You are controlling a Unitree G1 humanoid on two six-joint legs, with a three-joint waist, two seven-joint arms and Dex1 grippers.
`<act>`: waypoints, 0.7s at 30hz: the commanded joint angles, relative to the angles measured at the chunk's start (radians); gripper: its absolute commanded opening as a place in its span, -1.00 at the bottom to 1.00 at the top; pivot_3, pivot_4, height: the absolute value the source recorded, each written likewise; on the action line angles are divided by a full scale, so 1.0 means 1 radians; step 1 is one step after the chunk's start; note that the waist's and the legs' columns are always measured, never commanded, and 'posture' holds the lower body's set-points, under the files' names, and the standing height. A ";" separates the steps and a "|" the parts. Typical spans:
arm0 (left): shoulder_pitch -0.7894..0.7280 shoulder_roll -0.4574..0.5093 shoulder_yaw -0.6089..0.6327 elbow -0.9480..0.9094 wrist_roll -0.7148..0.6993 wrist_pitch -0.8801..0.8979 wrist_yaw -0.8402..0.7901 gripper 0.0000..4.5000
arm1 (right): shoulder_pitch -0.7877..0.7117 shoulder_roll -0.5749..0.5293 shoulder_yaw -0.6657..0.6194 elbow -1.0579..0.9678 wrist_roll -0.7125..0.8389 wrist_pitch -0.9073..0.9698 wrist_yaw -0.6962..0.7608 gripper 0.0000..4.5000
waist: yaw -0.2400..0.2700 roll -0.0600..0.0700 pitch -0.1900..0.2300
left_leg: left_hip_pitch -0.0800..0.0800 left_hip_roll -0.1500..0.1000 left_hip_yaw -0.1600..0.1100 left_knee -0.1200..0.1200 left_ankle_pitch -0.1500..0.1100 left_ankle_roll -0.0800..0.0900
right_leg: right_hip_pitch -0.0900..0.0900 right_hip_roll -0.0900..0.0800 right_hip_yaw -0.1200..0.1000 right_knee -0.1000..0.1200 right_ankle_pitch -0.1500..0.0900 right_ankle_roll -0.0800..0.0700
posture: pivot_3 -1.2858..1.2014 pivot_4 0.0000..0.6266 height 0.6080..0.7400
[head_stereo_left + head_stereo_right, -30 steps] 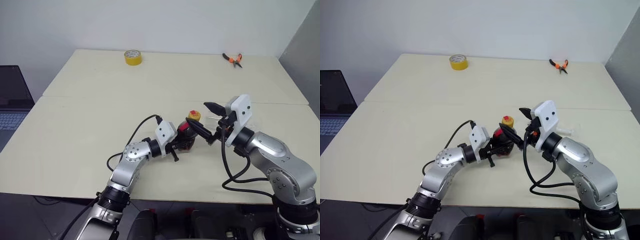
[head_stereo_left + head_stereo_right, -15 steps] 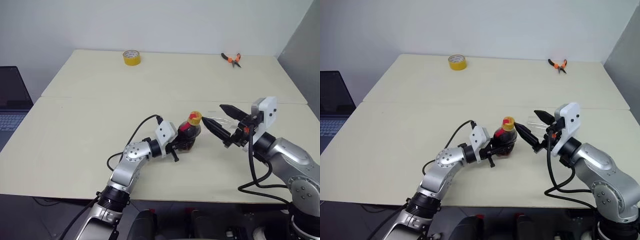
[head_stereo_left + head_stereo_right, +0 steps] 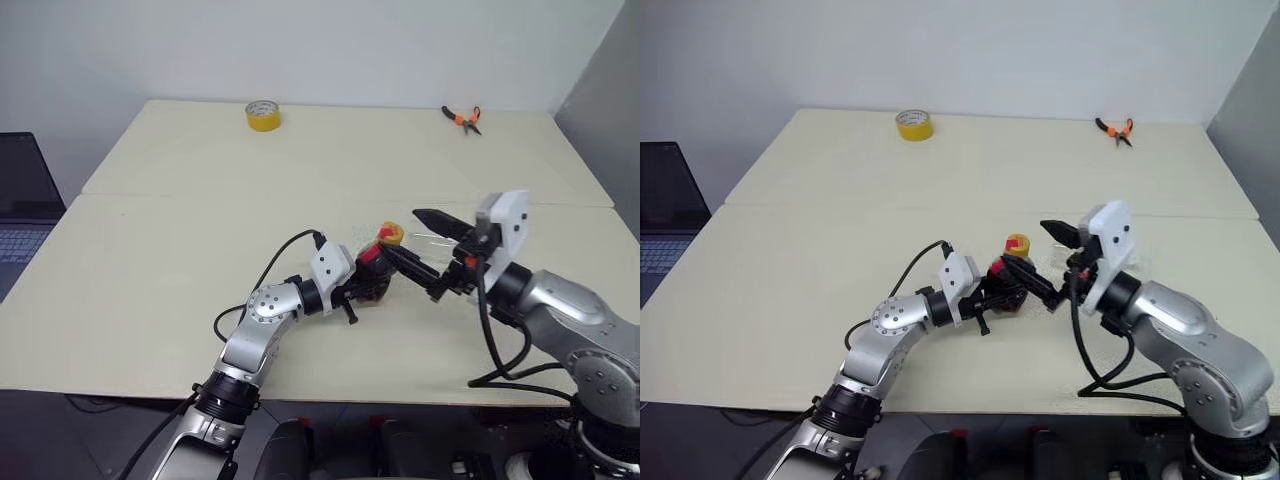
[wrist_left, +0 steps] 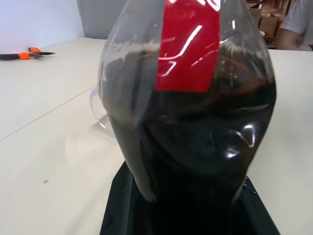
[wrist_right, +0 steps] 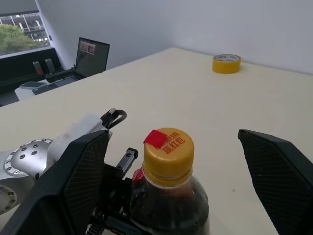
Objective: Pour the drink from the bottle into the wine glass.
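The bottle [image 3: 372, 280] stands on the table, its clear body full of the dark drink [image 4: 195, 147], with a red label and a yellow-orange cap [image 5: 168, 149]. My left gripper [image 3: 362, 292] is shut on the bottle's lower body from the left. My right gripper [image 3: 402, 232] is open and reaches in level from the right. Its two black fingers [image 5: 73, 181] stand on either side of the cap without touching it. The wine glass [image 4: 98, 105] is a faint clear shape on the table just behind the bottle and right gripper; I cannot tell how it stands.
A yellow tape roll [image 3: 263, 115] and orange-handled pliers [image 3: 463, 117] lie at the table's far edge. A laptop [image 3: 25, 200] sits off the left side. A seam [image 3: 250, 195] crosses the two joined tabletops. A person's sleeve [image 4: 299, 19] is beyond the table's right side.
My right gripper, open throughout, drew back to the right of the bottle half a second ago and has now returned around the cap. The left gripper and bottle stayed put.
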 commanded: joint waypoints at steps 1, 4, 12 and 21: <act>-0.015 -0.007 0.004 -0.036 -0.012 -0.024 -0.003 -0.71 | -0.028 0.003 0.032 -0.001 -0.064 -0.038 -0.012 1.00 | 0.001 0.000 0.000 | 0.000 0.000 0.000 0.000 0.000 0.000 | 0.000 0.000 0.000 0.000 0.000 0.000 | 0.03 -0.52 1.00; -0.014 -0.008 0.003 -0.035 -0.011 -0.026 -0.003 -0.71 | -0.033 0.000 0.056 0.034 -0.120 -0.062 0.000 1.00 | 0.002 0.000 0.000 | 0.000 0.000 0.000 0.000 0.000 0.000 | 0.000 -0.001 0.000 0.000 0.000 0.000 | 0.03 -0.52 1.00; -0.008 -0.007 0.003 -0.044 -0.009 -0.024 0.001 -0.71 | -0.014 0.008 0.017 0.074 -0.161 -0.086 0.008 1.00 | 0.002 0.000 0.000 | 0.000 0.000 0.000 0.000 0.000 0.000 | 0.000 0.000 0.000 0.000 0.000 0.000 | 0.03 -0.52 1.00; -0.008 -0.004 0.004 -0.043 -0.010 -0.025 -0.003 -0.71 | 0.052 0.002 -0.090 0.012 -0.029 -0.044 0.017 1.00 | 0.002 0.000 0.000 | 0.000 0.000 0.000 0.000 0.000 0.000 | 0.000 0.000 0.000 0.000 0.000 0.000 | 0.03 -0.52 1.00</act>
